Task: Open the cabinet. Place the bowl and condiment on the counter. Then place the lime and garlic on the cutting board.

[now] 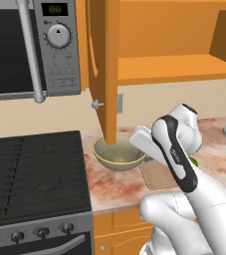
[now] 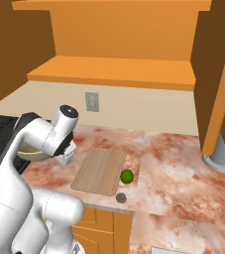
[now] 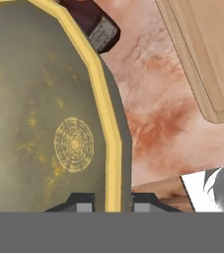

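Observation:
The olive-beige bowl (image 1: 115,155) is low on the marbled counter (image 1: 119,187), right of the stove; I cannot tell if it touches the stone. In the hand view my gripper (image 3: 112,202) is shut on the bowl's (image 3: 44,123) yellow rim, one tip on each side. The dark condiment (image 3: 91,24) bottle lies just beyond the bowl. The cutting board (image 2: 100,170) lies bare to the right. The lime (image 2: 127,176) sits at the board's right edge, and the garlic (image 2: 121,198) is on the counter near the front edge. The cabinet (image 2: 114,69) stands open, its shelf bare.
The open cabinet door (image 1: 104,64) with its knob (image 1: 97,104) hangs right above the bowl. A black stove (image 1: 35,169) borders the counter on the left, under a microwave (image 1: 25,45). A grey metal base (image 2: 218,158) stands at the far right, below the other open door (image 2: 218,89).

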Controlling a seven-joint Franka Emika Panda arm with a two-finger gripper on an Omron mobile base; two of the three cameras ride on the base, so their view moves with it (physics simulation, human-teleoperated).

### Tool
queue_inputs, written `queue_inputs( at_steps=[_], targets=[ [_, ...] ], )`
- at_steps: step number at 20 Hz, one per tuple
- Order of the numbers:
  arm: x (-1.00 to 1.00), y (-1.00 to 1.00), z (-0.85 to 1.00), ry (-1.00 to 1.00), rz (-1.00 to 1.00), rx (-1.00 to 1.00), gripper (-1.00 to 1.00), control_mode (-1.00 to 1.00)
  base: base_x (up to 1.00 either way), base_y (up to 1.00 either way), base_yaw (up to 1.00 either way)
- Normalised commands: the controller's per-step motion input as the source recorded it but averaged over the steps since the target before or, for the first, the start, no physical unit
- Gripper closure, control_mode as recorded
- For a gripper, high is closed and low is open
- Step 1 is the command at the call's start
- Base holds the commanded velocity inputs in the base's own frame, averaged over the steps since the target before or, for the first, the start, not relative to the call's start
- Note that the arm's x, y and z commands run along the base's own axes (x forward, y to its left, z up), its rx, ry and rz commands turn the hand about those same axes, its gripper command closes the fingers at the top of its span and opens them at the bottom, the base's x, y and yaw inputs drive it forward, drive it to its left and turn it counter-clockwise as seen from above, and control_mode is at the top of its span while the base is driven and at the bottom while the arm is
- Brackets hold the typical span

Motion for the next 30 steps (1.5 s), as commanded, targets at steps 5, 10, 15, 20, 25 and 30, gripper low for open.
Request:
queue_inputs(
  at_steps=[5, 10, 15, 20, 25, 30],
  targets=[
    [0.27, 0.07, -0.32, 0.00, 0.10, 0.00, 1.00, -1.00, 0.00, 0.00, 0.00],
    [0.25, 0.00, -0.30, 0.00, 0.09, 0.02, 1.00, -1.00, 0.00, 0.00, 0.00],
    [0.24, 0.00, -0.28, 0.00, 0.10, 0.02, 1.00, -1.00, 0.00, 0.00, 0.00],
    [0.21, 0.00, -0.29, 0.00, 0.09, 0.01, 1.00, -1.00, 0.00, 0.00, 0.00],
    [0.24, 0.00, -0.31, 0.00, 0.09, 0.01, 1.00, -1.00, 0.00, 0.00, 0.00],
    [0.24, 0.00, -0.29, 0.00, 0.09, 0.00, 1.00, -1.00, 0.00, 0.00, 0.00]
  ],
)
